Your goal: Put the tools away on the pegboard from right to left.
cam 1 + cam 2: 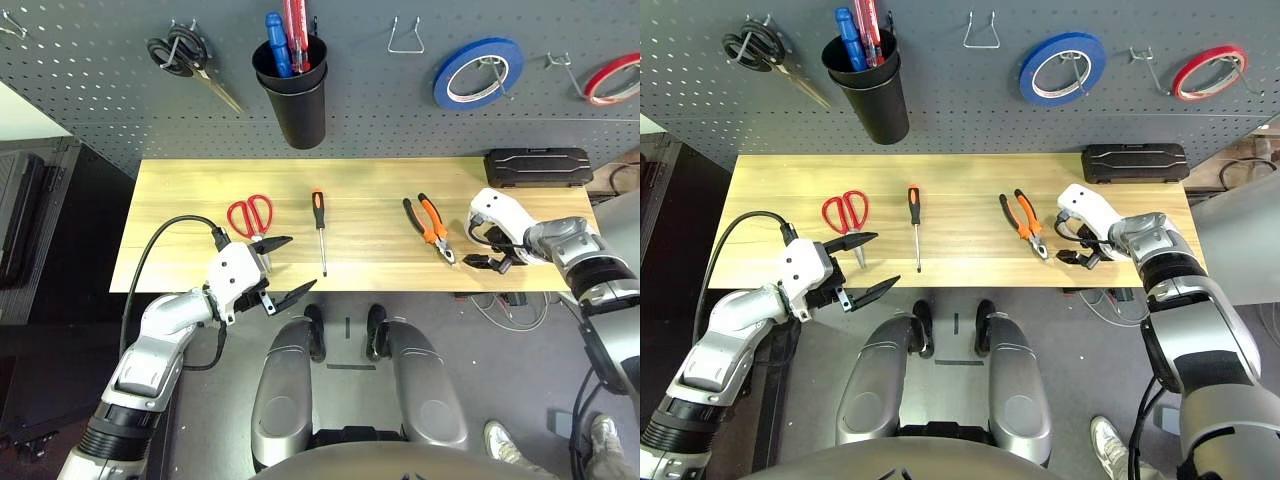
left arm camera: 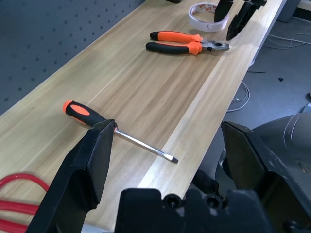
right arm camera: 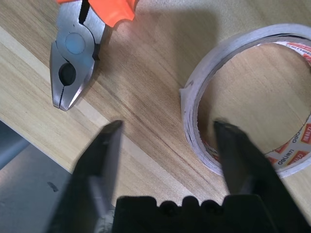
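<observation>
With the tape (image 3: 243, 97) lying flat near the table's (image 1: 200, 190) right front edge beside the pliers (image 1: 430, 225) and the right gripper (image 3: 167, 131) open astride its near wall, apparently untouched, close squarely before lifting; left gripper (image 1: 280, 270) idle, open.

A black case (image 1: 538, 167) lies beneath hanging blue tape (image 1: 478, 72).

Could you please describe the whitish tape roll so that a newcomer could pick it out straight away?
Start at the wooden table below the pegboard and go to its right end. There, beside the orange pliers, the whitish tape roll lies flat under the right pincer. The blue and red rolls hang on hooks.
</observation>
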`<action>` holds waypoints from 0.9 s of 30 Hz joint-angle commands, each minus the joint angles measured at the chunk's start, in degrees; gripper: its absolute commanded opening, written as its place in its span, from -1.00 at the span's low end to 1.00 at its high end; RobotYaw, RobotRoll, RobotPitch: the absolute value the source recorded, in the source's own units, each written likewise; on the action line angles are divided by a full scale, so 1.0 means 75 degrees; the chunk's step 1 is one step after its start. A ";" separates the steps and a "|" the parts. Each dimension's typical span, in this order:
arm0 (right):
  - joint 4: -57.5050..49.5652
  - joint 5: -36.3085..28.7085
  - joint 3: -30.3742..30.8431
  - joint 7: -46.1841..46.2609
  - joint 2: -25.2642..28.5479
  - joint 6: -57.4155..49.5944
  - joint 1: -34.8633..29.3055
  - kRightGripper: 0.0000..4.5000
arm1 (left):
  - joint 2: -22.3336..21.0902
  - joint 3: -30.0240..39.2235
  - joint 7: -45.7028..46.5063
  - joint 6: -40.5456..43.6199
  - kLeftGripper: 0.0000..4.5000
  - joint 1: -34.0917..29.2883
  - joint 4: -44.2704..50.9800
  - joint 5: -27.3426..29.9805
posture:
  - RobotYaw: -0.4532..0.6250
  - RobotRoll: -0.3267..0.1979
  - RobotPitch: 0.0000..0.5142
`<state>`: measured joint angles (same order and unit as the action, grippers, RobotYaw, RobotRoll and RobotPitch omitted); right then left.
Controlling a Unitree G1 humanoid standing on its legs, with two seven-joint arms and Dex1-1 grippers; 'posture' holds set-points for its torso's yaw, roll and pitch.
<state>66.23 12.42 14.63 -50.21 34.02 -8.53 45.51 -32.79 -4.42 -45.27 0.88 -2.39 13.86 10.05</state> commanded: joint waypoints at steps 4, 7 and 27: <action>0.0398 0.0251 0.0062 0.0319 -0.0118 0.0181 -0.0204 -0.52 | -0.0075 -0.0038 0.0023 0.0180 1.00 -0.0165 0.0247 -0.0042 | 0.07 0.25 0.53; 0.0115 0.0279 0.0023 0.0312 0.0091 0.0450 -0.0292 -0.99 | -0.0043 -0.0047 0.0041 0.0189 1.00 -0.0122 0.0264 -0.0037 | 0.07 0.25 0.48; -0.9063 -0.1223 -0.3786 0.3209 0.0164 0.1074 -0.6391 -0.99 | 0.0181 0.0260 0.0114 -0.0219 1.00 0.0716 0.0605 0.0378 | -0.10 0.25 -0.03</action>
<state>-0.57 4.45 -11.09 -28.71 36.32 -4.03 -0.11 -31.48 -2.90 -43.95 -0.42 3.62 16.60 11.53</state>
